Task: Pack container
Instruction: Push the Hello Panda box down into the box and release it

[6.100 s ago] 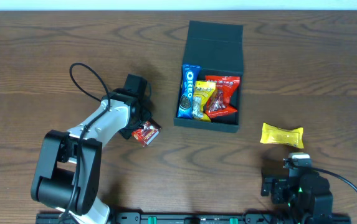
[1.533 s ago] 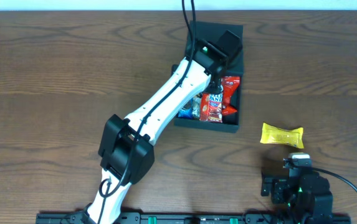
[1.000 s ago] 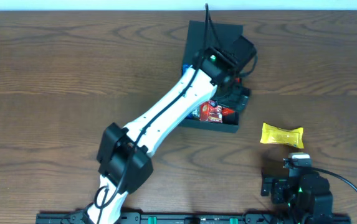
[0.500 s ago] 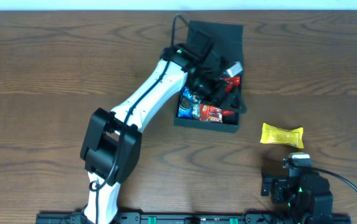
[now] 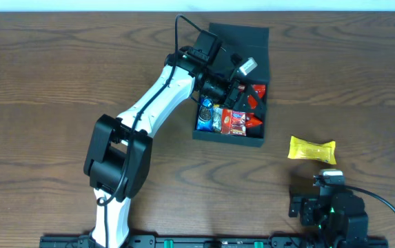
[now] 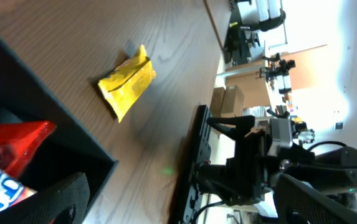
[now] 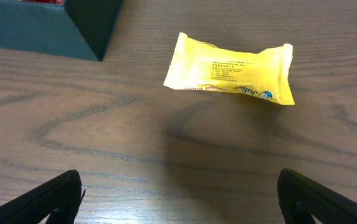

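Note:
The container (image 5: 264, 135) is a dark box near the table's middle, its flap lid (image 5: 242, 38) open at the back. Inside lie a blue Oreo packet (image 5: 206, 114) and red packets (image 5: 235, 121). My left gripper (image 5: 242, 93) hovers open over the box's inside, holding nothing. The left wrist view shows the box wall (image 6: 47, 106), a red packet (image 6: 13, 146) and my open left gripper (image 6: 184, 211). A yellow packet (image 5: 312, 149) lies on the table right of the box, also visible in the left wrist view (image 6: 127, 81). My right gripper (image 7: 184, 205) stands open just short of that yellow packet (image 7: 231, 68).
The right arm (image 5: 328, 207) is folded at the table's front right edge. The box corner (image 7: 72, 25) shows at the upper left of the right wrist view. Bare wood table (image 5: 59, 83) surrounds the box. Other lab equipment (image 6: 271, 130) stands beyond the table edge.
The left arm brought a small red packet from the table to the box, and that packet now lies inside. Over the last second its wrist swung back leftward. The right arm is still.

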Robot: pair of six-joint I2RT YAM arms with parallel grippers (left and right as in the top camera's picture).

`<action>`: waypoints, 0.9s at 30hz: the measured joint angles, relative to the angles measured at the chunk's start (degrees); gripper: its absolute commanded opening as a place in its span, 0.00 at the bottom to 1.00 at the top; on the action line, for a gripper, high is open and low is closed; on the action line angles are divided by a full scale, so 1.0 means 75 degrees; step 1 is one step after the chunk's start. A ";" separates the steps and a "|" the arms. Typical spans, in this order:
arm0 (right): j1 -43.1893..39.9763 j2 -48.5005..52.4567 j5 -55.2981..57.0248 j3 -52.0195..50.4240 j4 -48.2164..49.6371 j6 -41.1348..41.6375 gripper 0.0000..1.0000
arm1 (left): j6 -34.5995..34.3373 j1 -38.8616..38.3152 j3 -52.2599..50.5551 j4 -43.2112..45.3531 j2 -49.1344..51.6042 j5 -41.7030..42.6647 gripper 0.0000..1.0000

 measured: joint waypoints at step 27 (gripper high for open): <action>0.0000 0.0000 0.0000 0.0000 0.0000 0.0000 0.99 | -0.0781 0.0189 0.0000 0.0699 0.0755 -0.0708 0.95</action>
